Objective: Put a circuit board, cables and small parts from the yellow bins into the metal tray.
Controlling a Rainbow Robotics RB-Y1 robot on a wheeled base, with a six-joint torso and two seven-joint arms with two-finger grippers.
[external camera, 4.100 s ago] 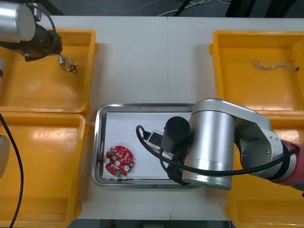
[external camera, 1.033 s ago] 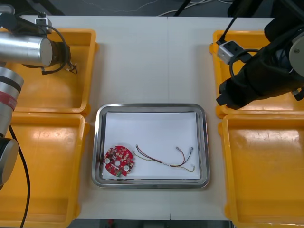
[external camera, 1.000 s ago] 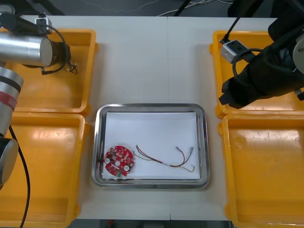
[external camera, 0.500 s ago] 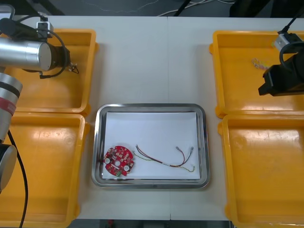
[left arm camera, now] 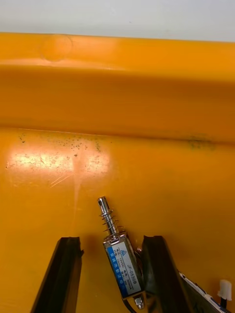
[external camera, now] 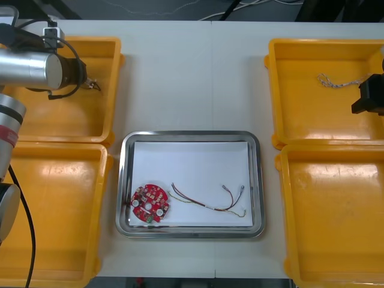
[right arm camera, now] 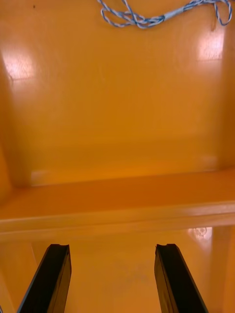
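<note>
Jaws apart, my left gripper [left arm camera: 110, 240] straddles the small blue-labelled metal part [left arm camera: 122, 261] in the far-left yellow bin [left arm camera: 147, 161]; off-centre, it could skid when I close. Right gripper [right arm camera: 112, 249], spread, hovers over right-side bins [right arm camera: 117, 208].

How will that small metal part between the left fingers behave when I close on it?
The small metal part looks rigid, so it should not flex. Its smooth body lies tilted between the left gripper's open fingers, so it may twist or slip. The right gripper hovers open over the right yellow bins.
</note>
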